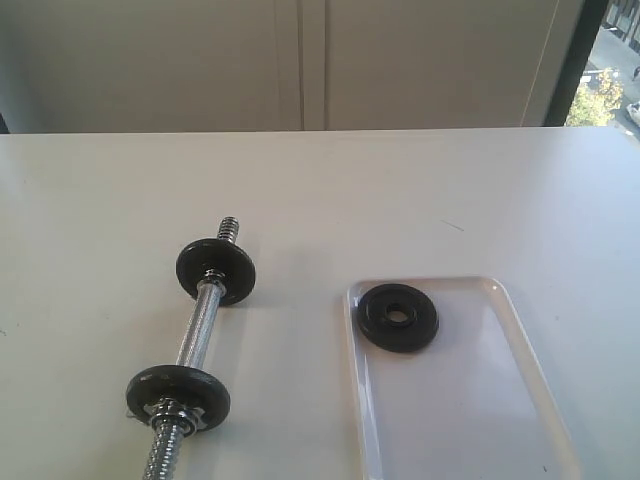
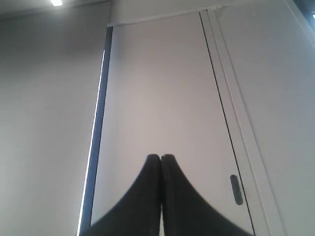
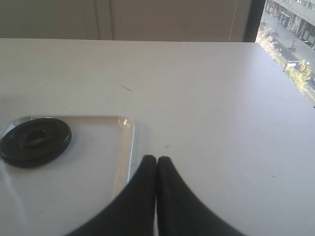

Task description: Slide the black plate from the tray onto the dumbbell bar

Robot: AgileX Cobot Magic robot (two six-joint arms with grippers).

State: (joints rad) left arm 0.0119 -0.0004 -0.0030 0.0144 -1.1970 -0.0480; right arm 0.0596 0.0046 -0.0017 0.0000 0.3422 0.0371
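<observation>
exterior: white table, pale wall, window at right (trees outside); black plate flat in the tray, far corner nearest the dumbbell bar, which lies apart on the table | left wrist: left gripper clenched, empty, facing wall panel | right wrist: right gripper clenched, empty, beside tray rim

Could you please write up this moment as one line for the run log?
black plate: flat in tray | dumbbell bar: on table beside tray | left gripper: shut, empty | right gripper: shut, empty
</observation>
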